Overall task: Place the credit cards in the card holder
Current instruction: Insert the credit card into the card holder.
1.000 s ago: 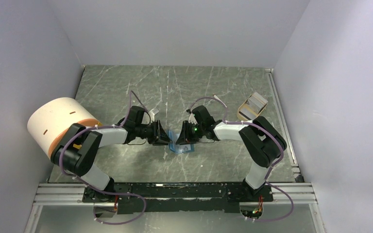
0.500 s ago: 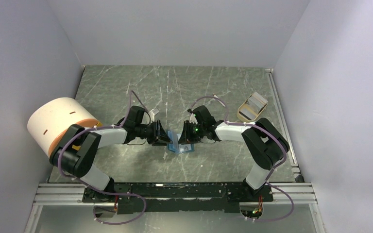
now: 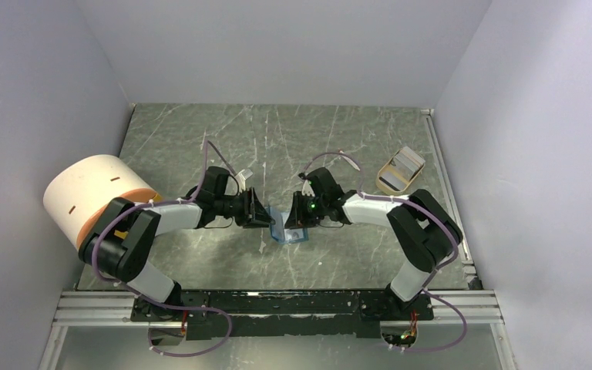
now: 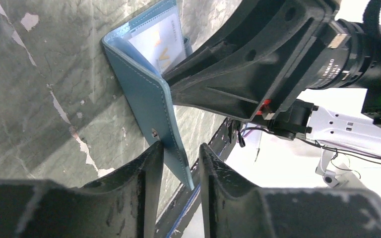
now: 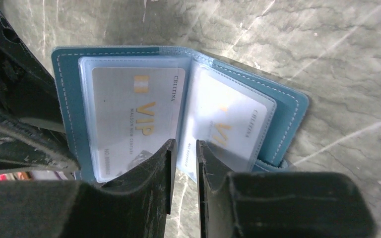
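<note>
Tabletop (image 3: 200, 139): dk green-grey marble look w/ pale veins, plus white chips (image 4: 29, 21) & scuffs in the finish. Big cream cylinder (image 3: 85, 193) at far L, over the table's L edge, w/ an orange band at its lower end & a few short dark slots on the curved face. Small tan tray (image 3: 389, 163) at back R, near the R-edge rail (image 3: 449, 189), w/ pale stuff inside (can't tell what). Silver alu rail (image 3: 92, 306) runs along the near edge, w/ a black plate (image 3: 277, 302) across it. Plain white walls (image 3: 277, 46) on 3 sides.
</note>
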`<state>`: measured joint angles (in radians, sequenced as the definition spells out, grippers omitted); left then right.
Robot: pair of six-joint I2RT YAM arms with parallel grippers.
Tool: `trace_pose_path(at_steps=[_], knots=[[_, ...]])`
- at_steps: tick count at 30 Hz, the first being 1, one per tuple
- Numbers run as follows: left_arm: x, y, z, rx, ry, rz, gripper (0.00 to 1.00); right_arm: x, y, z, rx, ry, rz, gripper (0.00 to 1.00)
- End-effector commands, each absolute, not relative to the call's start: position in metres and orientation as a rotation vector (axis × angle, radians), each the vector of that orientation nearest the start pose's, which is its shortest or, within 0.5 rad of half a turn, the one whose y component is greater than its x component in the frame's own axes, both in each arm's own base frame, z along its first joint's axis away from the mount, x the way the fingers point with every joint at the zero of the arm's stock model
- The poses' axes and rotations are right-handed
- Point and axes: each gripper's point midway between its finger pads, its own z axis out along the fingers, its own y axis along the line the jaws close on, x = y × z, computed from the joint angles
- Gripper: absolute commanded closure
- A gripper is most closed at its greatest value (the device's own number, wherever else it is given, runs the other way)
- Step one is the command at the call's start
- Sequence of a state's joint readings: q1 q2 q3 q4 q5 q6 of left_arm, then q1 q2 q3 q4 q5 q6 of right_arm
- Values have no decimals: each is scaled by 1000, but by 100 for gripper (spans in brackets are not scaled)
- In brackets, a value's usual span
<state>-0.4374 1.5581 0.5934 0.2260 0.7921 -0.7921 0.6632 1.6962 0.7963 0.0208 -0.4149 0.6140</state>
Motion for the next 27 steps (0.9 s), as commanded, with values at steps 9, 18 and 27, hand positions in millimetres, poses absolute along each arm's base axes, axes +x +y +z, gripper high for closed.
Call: trace_pose_path(at_steps=[9,18,27], knots=[[235,-270,75,67,2503,-1481,89,242,293,14,-292,2636,901,76],[238,-274,66,61,2536,-1457,76,239,294,9,-286,2632,931,76],[238,-277,61,65,2544,-1463,80,234,294,5,-287,2641,944,76]])
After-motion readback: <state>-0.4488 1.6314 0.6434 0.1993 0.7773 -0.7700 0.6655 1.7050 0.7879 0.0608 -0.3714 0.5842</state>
